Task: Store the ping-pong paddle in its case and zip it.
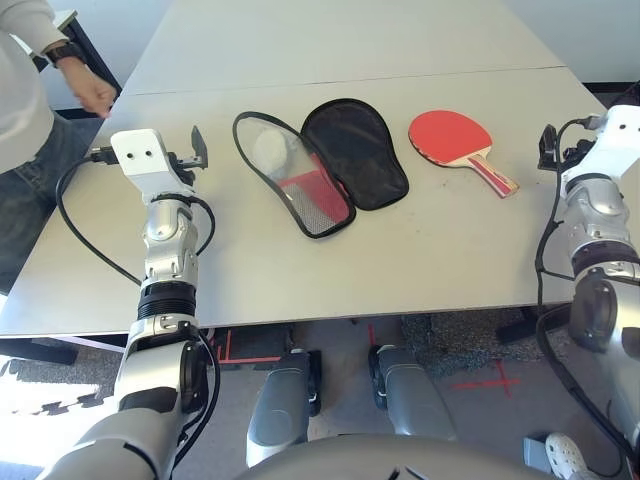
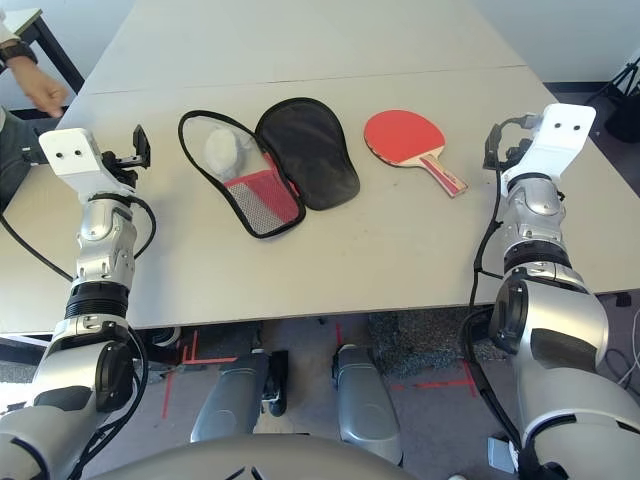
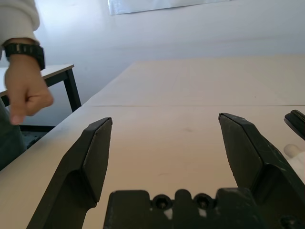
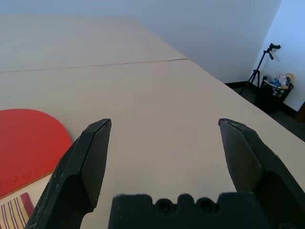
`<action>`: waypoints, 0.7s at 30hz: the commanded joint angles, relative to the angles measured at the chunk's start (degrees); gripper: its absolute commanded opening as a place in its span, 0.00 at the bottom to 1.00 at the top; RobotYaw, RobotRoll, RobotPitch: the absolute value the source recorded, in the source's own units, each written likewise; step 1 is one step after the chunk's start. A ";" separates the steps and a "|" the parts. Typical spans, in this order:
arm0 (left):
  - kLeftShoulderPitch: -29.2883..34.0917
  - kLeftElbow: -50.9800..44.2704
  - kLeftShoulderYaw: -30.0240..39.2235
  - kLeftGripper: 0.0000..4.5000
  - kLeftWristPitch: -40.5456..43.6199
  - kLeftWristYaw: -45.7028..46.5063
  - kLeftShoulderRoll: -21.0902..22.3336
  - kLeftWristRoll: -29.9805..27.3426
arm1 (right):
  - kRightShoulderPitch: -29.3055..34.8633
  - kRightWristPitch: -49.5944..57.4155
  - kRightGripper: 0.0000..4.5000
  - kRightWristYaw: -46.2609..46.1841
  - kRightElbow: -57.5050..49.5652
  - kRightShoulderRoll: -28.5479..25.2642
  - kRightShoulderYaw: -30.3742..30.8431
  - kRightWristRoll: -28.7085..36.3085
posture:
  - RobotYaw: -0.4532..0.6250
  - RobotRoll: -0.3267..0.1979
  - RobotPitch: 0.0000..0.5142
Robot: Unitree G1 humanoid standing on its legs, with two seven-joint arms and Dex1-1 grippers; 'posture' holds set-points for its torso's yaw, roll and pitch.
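Pincers spread and empty, the left gripper (image 3: 164,119) and right gripper (image 4: 164,121) flank the work, likely leaving room to begin. At center frame, the case (image 1: 356,155) lies open on the table (image 1: 440,270), presumably to receive the ping-pong paddle (image 1: 449,133), resting right of center, handle toward the lower right. The right wrist camera reveals a tripod (image 4: 257,69) at upper right, absent from the left wrist camera's view.

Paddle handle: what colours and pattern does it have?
Light wood with lengthwise red and dark stripes on the paddle handle; clearest in the right wrist view.
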 commanded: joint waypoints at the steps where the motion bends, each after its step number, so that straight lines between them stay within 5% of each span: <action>1: 1.85 -1.31 0.47 1.00 1.18 -0.10 0.38 -0.16 | -0.38 0.36 1.00 -0.03 0.54 0.97 0.12 -0.24 | 0.53 0.62 0.27; 10: 2.24 -8.09 1.50 1.00 5.27 0.12 0.43 -2.49 | 0.16 0.61 1.00 0.66 0.38 0.88 0.14 -0.19 | 0.52 0.62 0.30; 21: 0.51 -33.98 -3.52 1.00 31.83 -13.42 5.45 -14.43 | 0.35 1.38 1.00 1.69 0.53 1.38 0.42 -0.28 | 0.53 0.62 0.34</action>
